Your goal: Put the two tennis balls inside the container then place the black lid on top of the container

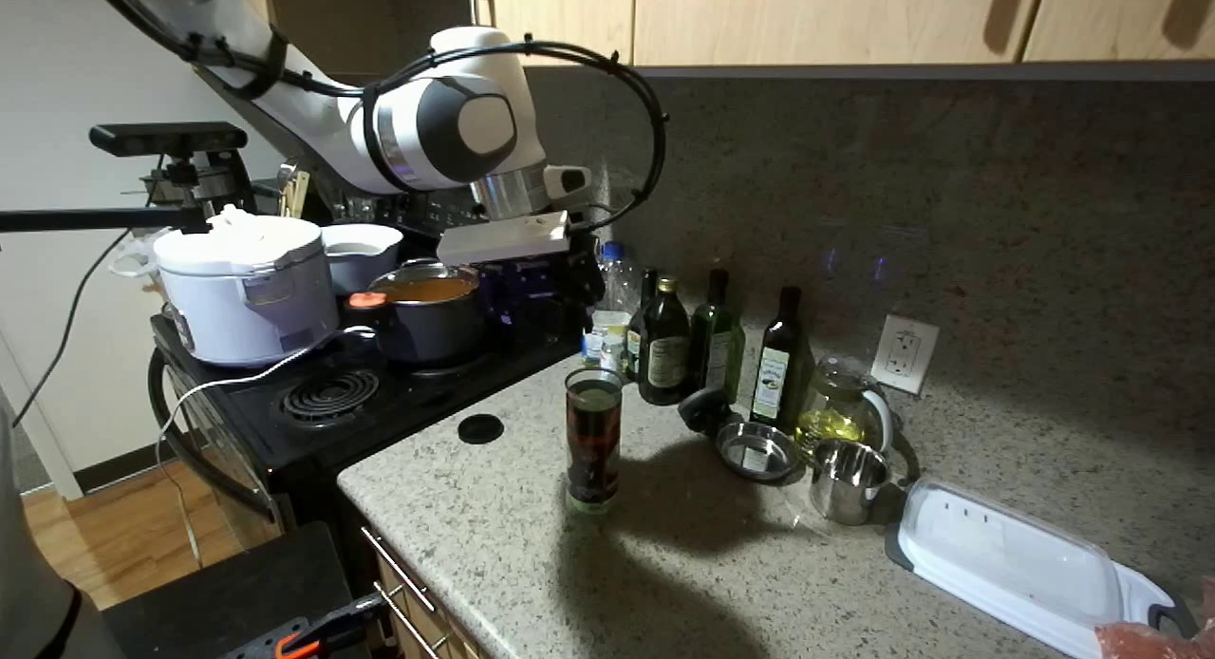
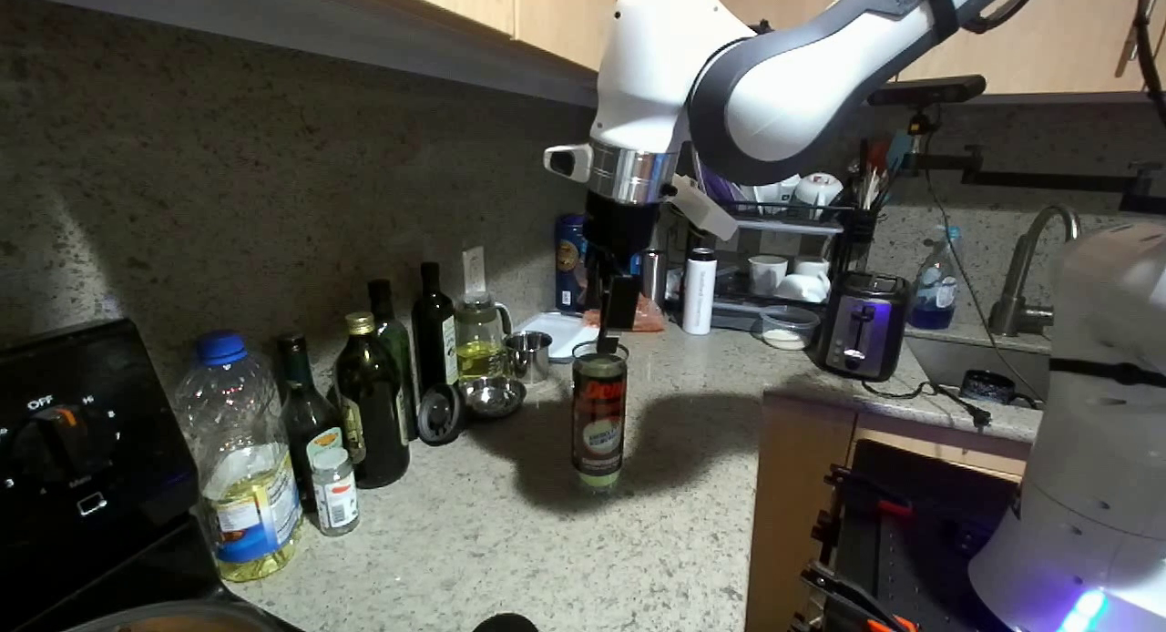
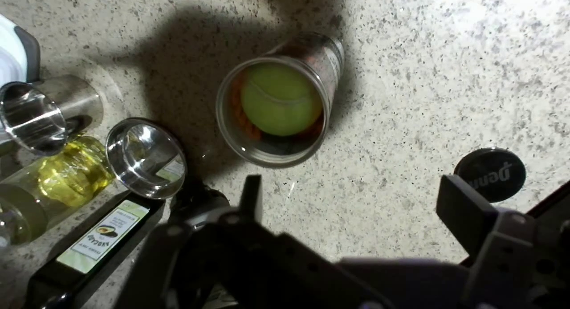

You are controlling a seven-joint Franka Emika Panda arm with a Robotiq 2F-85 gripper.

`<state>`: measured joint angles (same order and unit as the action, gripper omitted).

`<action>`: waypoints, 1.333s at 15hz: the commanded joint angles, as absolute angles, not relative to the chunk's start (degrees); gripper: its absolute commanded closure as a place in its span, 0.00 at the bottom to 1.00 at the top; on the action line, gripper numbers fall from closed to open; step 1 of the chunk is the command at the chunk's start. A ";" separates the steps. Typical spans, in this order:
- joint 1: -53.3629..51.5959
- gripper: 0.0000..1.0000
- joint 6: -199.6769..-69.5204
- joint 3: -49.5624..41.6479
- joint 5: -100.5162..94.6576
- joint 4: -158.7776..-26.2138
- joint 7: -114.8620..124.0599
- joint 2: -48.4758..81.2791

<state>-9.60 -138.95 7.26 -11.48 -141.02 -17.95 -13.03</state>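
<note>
Wrist view: see nearest the black two-fingered gripper (image 3: 349, 195), spread wide apart. Beyond, find the tall clear cylindrical tube (image 3: 323, 55) with dark red label, upright, holding a yellow-green tennis ball (image 3: 280, 99); note more yellow-green at its base in both exterior views. Farther down, on speckled grey worktop (image 3: 378, 113), see the flat round black lid (image 3: 492, 173).

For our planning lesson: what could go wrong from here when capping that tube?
The flat round black lid lies on the speckled grey counter, so the black fingers might slip off it. The lid sits near the black coil stove; a nudge could push it there. The tall clear red-labelled tube stands upright; a bump may topple it.
</note>
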 commanded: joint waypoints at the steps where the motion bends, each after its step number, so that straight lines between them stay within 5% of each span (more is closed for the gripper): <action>1: -9.65 0.00 -138.83 7.22 -11.47 -140.95 -17.96 -13.04; 20: -15.63 0.00 -141.50 14.12 -13.62 -135.39 -23.92 -1.84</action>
